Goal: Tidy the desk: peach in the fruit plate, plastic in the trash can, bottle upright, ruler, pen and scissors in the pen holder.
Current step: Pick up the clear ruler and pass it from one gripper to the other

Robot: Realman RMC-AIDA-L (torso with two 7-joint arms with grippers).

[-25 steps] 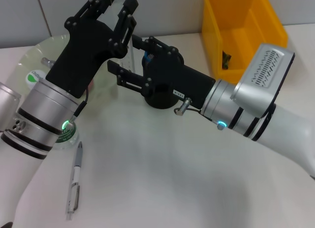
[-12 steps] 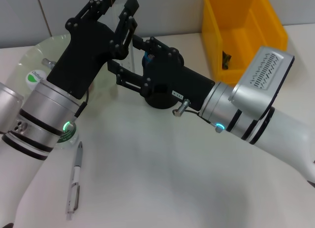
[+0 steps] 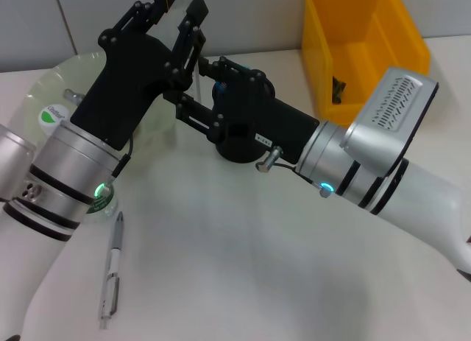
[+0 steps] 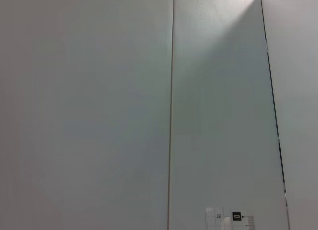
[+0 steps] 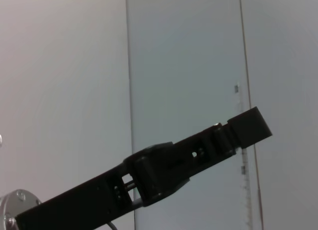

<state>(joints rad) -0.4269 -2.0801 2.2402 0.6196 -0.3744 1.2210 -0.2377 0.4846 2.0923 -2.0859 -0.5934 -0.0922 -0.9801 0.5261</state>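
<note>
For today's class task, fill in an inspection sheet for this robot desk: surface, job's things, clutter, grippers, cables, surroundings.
Surface: white desk, plain.
Job's things: clear ruler held upright by the left gripper; pen lying flat near the front left; fruit plate at the back left, partly hidden by the left arm; bottle, only its green cap end shows below the left wrist.
Clutter: yellow bin at the back right, a dark item inside.
Grippers: left gripper shut on the ruler; right gripper beside it, open.
Cables: a thin black one at each wrist.
Surroundings: pale panelled wall.

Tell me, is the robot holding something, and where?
The left gripper pinches the clear ruler near its upper end; the open right gripper holds nothing.
</note>
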